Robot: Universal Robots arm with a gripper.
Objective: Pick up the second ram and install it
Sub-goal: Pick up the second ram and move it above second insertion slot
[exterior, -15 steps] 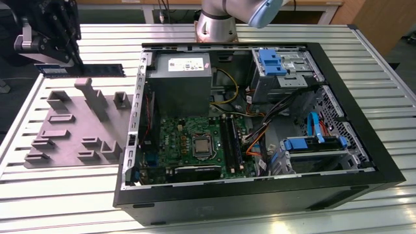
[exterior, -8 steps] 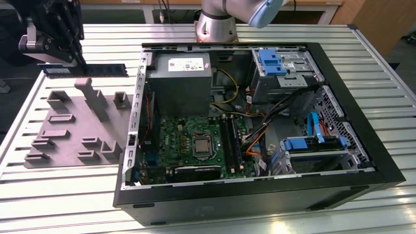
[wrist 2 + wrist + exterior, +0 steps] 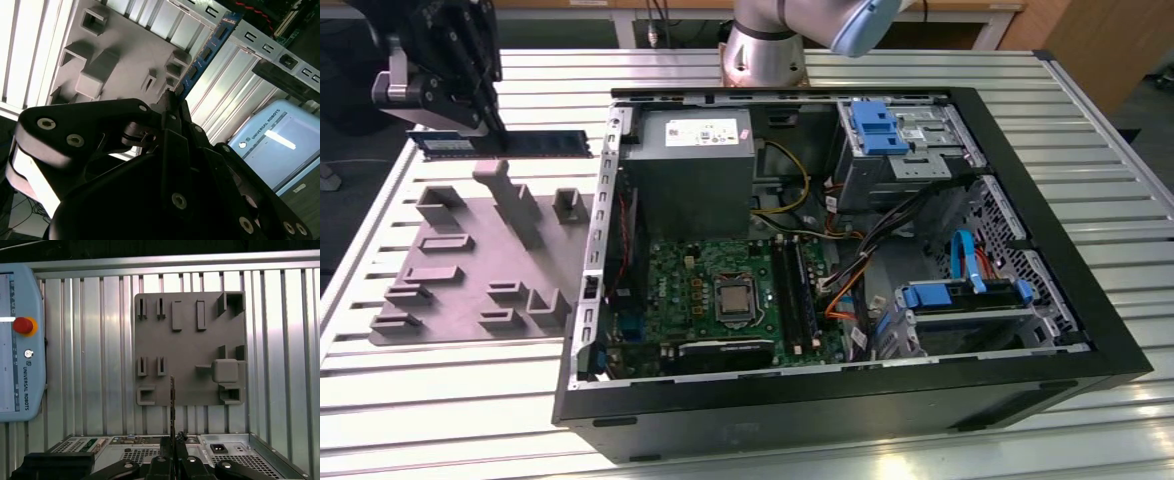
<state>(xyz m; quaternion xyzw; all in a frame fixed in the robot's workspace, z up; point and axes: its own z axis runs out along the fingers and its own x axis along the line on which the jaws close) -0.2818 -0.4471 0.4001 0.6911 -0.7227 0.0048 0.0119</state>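
Clamped near one end of the second ram (image 3: 540,144), a thin dark blue memory stick, the arm's black hand (image 3: 464,133) holds it level and on edge above the grey plastic fixture plate (image 3: 460,255), beside the open black computer case (image 3: 854,405), apparently keeping its contact edge free.

In both wrist views the pale casing of the teach pendant (image 3: 20,355) carries one line of dark capital lettering, a maker's name, beside a small round emblem and below the red stop button (image 3: 23,325). In the exterior view the power supply (image 3: 694,175) bears a white label (image 3: 698,133), and the second ram (image 3: 500,145) a pale sticker. The print on both is too small to read.
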